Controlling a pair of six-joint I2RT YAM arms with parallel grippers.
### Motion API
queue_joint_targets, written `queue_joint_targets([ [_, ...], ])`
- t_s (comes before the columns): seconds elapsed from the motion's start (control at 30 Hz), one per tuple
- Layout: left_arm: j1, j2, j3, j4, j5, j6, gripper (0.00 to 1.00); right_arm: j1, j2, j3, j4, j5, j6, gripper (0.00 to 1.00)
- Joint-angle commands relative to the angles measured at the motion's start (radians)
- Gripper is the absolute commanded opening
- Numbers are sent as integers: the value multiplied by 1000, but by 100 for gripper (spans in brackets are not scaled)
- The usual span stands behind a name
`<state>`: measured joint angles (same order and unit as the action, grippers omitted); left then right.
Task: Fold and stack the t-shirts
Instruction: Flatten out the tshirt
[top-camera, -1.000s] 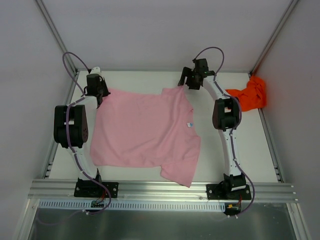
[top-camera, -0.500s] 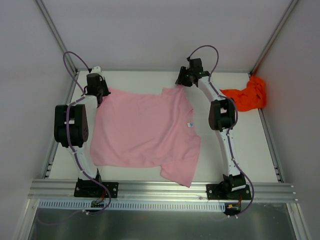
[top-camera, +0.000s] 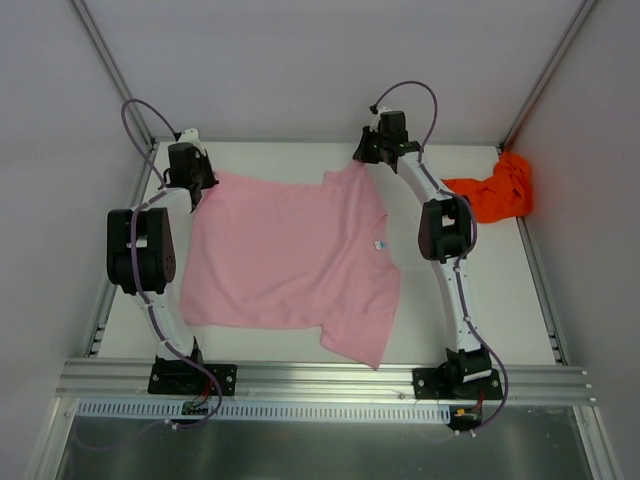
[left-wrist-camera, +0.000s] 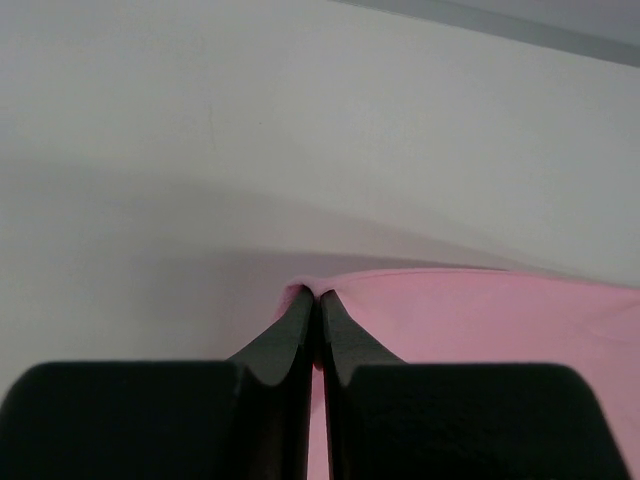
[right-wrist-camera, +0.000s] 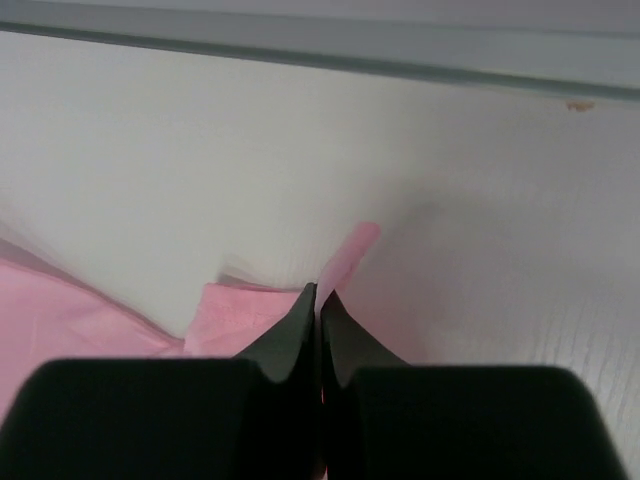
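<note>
Pink cotton pinched at both far corners, with the first fold about to start.
The pale pink t-shirt (top-camera: 295, 255) lies spread flat on the desk (top-camera: 490, 290). The left pincer (left-wrist-camera: 318, 296) is clamped on its far hem corner and the right pincer (right-wrist-camera: 318, 292) on the far sleeve. The orange-red t-shirt (top-camera: 497, 192) sits crumpled at the far right. Next, I judge, both arms must lift that edge evenly and carry it toward the near side.

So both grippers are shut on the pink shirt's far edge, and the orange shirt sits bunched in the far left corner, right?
No: the orange shirt is bunched in the far right corner, as the top view shows. The rest holds.
</note>
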<state>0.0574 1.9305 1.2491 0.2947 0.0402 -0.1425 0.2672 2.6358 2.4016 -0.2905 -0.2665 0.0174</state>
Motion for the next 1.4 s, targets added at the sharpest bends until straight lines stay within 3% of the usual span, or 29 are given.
queue_joint_targets([
  [0.0, 15, -30, 24, 73, 87, 30, 0, 1, -180, 1, 184, -97, -76, 1],
  [0.17, 25, -64, 10, 113, 205, 47, 0, 0, -233, -19, 276, -189, -89, 1],
  [0.4, 56, -80, -8, 156, 289, 18, 0, 0, -329, -203, 341, -241, -108, 1],
  [0.87, 79, -191, -138, 205, 291, 5, 0, -2, -490, -459, 269, -185, -191, 1],
  [1.07, 93, -240, -186, 213, 326, 24, 0, -2, -504, -498, 284, -220, -152, 1],
  [1.23, 94, -252, -198, 196, 320, 38, 0, -3, -511, -503, 275, -134, -145, 1],
  [1.37, 94, -293, -211, 215, 403, 46, 0, -6, -563, -496, 284, -145, -139, 1],
])
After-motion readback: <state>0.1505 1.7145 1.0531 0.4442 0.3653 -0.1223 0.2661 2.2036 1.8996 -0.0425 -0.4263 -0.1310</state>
